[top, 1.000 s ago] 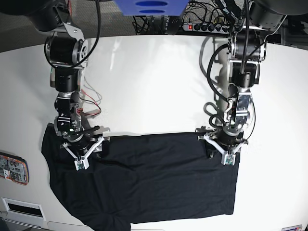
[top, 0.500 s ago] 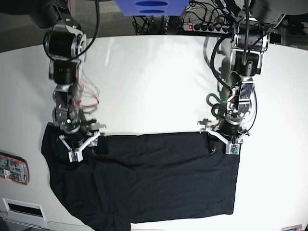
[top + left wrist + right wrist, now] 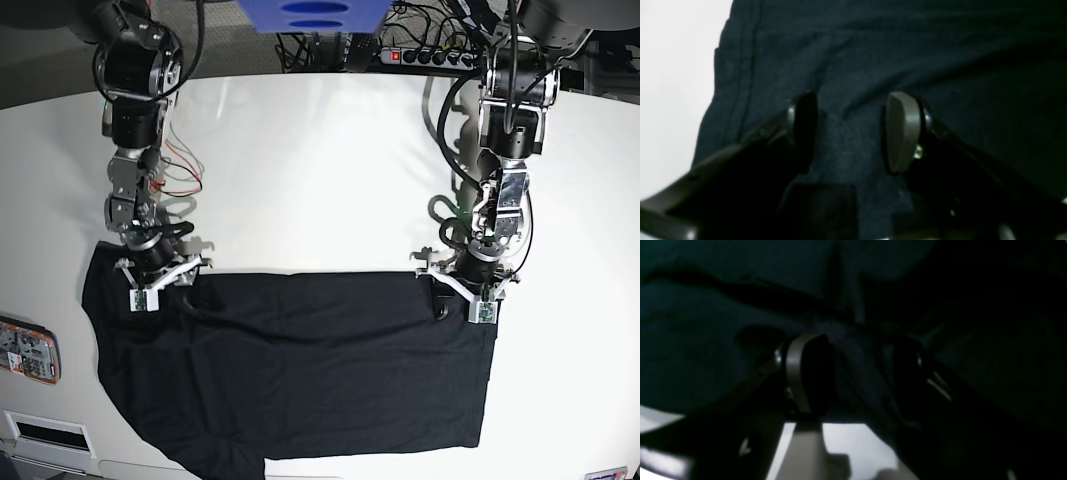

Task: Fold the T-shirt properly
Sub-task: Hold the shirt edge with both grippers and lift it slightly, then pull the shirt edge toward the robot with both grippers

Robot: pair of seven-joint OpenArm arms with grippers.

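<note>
The black T-shirt (image 3: 300, 370) lies spread on the white table (image 3: 320, 170), its far edge running straight between my two grippers. My left gripper (image 3: 470, 290) sits at the far right corner. In the left wrist view, cloth (image 3: 907, 50) fills the gap of the left gripper (image 3: 848, 130), and wrinkles run out from it. My right gripper (image 3: 150, 280) is at the far left corner. In the right wrist view, the right gripper (image 3: 857, 373) is part open around a ridge of the shirt (image 3: 706, 340), with bare table showing under it.
A flat orange-edged object (image 3: 25, 350) lies at the table's left edge, with a white box (image 3: 40, 432) below it. A power strip (image 3: 430, 55) and cables lie behind the table. Loose red wires (image 3: 180, 170) hang by the arm on the left of the base view.
Both grippers drew back toward the far side with the shirt's edge. The one on the left of the base view moved farther, and the folds near it remain.
</note>
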